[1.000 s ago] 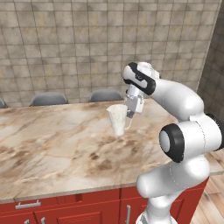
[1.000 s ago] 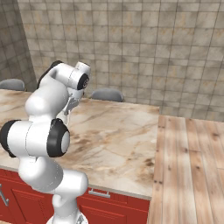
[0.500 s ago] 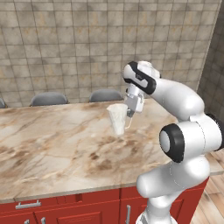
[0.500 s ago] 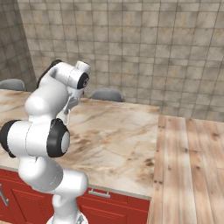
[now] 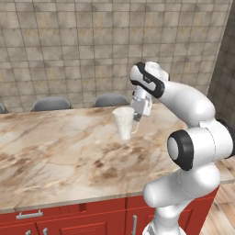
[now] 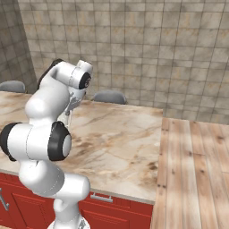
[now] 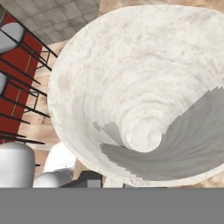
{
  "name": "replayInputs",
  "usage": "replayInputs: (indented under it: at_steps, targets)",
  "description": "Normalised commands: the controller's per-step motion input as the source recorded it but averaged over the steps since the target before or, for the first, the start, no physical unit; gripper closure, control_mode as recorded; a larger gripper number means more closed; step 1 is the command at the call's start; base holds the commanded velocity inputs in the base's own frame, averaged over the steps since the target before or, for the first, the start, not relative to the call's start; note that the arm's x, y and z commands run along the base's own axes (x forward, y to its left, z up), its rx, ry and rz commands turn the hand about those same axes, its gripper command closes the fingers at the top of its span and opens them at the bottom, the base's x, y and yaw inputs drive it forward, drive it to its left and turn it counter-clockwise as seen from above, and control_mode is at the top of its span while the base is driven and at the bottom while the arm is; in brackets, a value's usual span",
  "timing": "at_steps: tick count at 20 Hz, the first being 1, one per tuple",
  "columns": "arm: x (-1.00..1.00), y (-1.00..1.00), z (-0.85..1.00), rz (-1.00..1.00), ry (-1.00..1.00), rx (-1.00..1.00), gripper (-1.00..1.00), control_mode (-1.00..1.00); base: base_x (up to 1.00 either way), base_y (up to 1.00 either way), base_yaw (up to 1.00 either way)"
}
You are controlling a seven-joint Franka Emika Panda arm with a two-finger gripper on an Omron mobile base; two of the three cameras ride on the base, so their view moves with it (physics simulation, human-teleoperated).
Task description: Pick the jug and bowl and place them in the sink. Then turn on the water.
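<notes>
The jug (image 5: 124, 123) is a small white tapered pitcher, upright just above the marble counter (image 5: 55, 151). My gripper (image 5: 137, 115) is shut on its right side by the handle, reaching down from the bent wrist. In the hand view the jug (image 7: 144, 87) is seen from above, its pale hollow inside wide open to the camera, and my gripper (image 7: 109, 183) sits at its near rim. The bowl, the sink and the water are out of view.
Two grey chair backs (image 5: 51, 103) (image 5: 110, 99) stand behind the counter against the tiled wall. Red cabinet fronts (image 5: 69, 220) run below the counter edge. A wooden floor (image 6: 197, 170) lies to the right of the counter.
The jug in my grip has crept very slightly up and to the right. The jaws have stayed shut on it.
</notes>
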Motion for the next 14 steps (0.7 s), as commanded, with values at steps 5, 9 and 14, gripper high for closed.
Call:
replayInputs:
  at_steps: [5,9,14]
  targets:
    - [-0.14,-0.09,0.0,0.0,-0.02,0.0,1.0,-1.0,0.0,0.0,0.0]
    - [-0.58,-0.08,0.0,0.0,-0.08,0.0,1.0,-1.0,0.0,0.0,0.0]
    - [-0.69,-0.01,0.0,0.0,-0.1,0.0,1.0,-1.0,0.0,0.0,0.0]
